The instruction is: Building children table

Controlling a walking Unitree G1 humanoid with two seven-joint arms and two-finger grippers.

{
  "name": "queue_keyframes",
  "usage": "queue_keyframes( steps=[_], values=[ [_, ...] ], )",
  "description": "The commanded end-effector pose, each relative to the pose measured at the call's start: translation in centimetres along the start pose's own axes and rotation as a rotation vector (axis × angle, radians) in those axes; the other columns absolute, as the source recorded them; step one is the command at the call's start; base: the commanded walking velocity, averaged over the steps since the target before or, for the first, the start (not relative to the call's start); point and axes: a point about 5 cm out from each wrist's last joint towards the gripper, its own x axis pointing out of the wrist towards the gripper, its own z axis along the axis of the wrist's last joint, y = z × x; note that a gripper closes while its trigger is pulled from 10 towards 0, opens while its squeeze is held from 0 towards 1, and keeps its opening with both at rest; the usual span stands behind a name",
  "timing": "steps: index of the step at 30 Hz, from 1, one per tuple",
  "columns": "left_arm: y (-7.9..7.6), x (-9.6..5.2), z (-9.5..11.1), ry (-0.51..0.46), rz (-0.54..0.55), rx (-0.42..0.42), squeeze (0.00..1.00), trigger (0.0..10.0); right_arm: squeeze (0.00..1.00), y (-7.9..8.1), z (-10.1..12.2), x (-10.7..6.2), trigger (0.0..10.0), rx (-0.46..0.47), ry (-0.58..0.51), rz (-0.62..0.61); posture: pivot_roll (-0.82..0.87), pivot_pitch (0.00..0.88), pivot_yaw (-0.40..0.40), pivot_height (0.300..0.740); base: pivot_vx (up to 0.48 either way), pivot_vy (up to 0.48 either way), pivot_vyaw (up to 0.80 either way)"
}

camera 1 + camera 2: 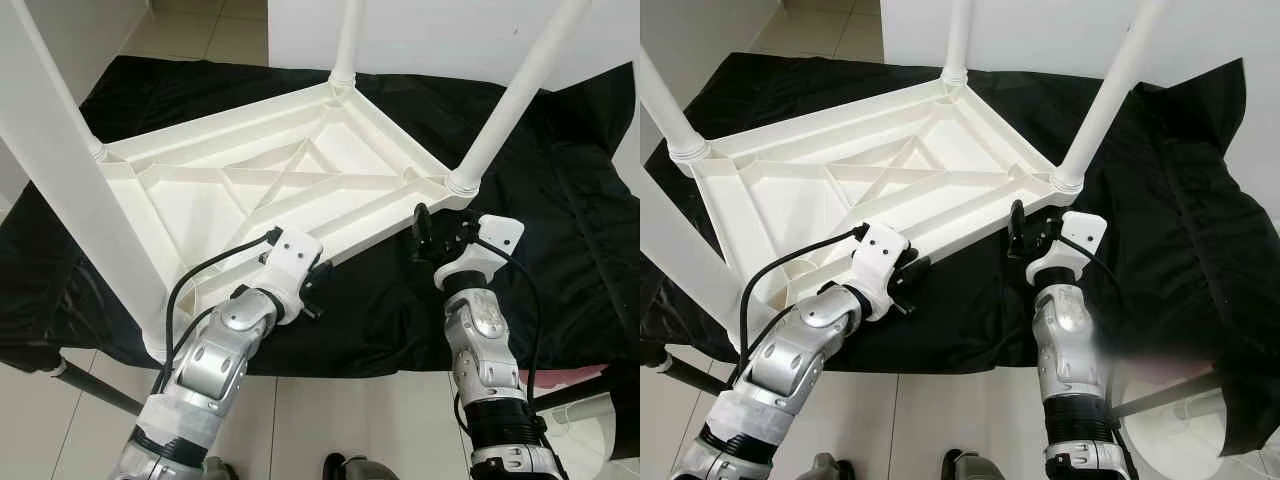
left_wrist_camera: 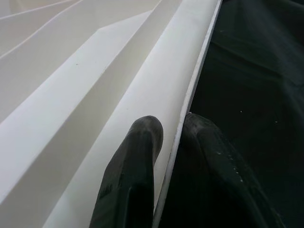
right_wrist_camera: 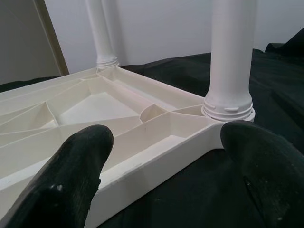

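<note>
The white children's table (image 1: 290, 180) lay upside down on a surface draped in black cloth (image 1: 560, 200), its ribbed underside facing up and filling most of that surface from the left edge across to right of centre. All four legs already stood in their corner sockets: the far leg (image 1: 347, 40), the right leg (image 1: 515, 95), the left leg (image 1: 665, 115) and the near leg (image 1: 75, 190) closest to me, rising past my head camera.

My left gripper (image 1: 310, 285) was at the near edge of the tabletop, and its fingers (image 2: 133, 175) were pinched on the thin rim there, one finger on the inner face and the other outside against the cloth. My right gripper (image 1: 438, 232) hovered just beside the right corner, near the foot of the right leg; its fingers (image 3: 71, 175) stood spread apart and held nothing, with the corner between them but not touched.

I judged the leg-fitting step done, so what was in hand looked like taking hold of the frame to turn the table onto its feet. The next move would call for my right fingers to close on the rim beside the corner socket, then for both arms to lift and tip together, keeping the cloth from dragging along with the edge
</note>
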Motion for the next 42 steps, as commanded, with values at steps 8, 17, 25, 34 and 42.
queue_keyframes(
  steps=[8, 17, 25, 34, 42],
  values=[
    [-2.1, -1.0, 0.1, -0.058, -0.120, -0.029, 1.00, 10.0, 0.00, 0.1, -0.4, -0.4, 10.0, -0.001, 0.019, -0.005, 0.01, 0.170, -0.051, 0.740, 0.000, 0.000, 0.00],
    [-2.4, -3.3, 0.6, -0.137, -0.270, -0.033, 0.00, 10.0, 0.00, 0.5, -0.5, -0.3, 10.0, 0.007, 0.022, 0.005, 0.03, 0.170, -0.054, 0.740, 0.000, 0.000, 0.00],
    [1.4, -2.5, 0.3, -0.100, -0.205, 0.073, 0.00, 10.0, 0.00, 1.0, -0.5, -0.1, 10.0, 0.019, 0.019, 0.014, 0.03, 0.170, -0.049, 0.740, 0.000, 0.000, 0.00],
    [0.6, -3.8, 0.6, -0.106, -0.258, 0.022, 0.00, 10.0, 0.00, 0.9, -0.5, -0.4, 10.0, 0.022, 0.014, -0.002, 0.03, 0.167, -0.035, 0.740, 0.000, 0.000, 0.00],
    [-2.6, -7.7, 0.0, -0.066, -0.493, -0.063, 0.00, 10.0, 0.00, 1.4, -1.0, -0.2, 10.0, 0.029, 0.029, 0.022, 0.07, 0.161, -0.050, 0.740, 0.000, 0.000, 0.00]
  ],
)
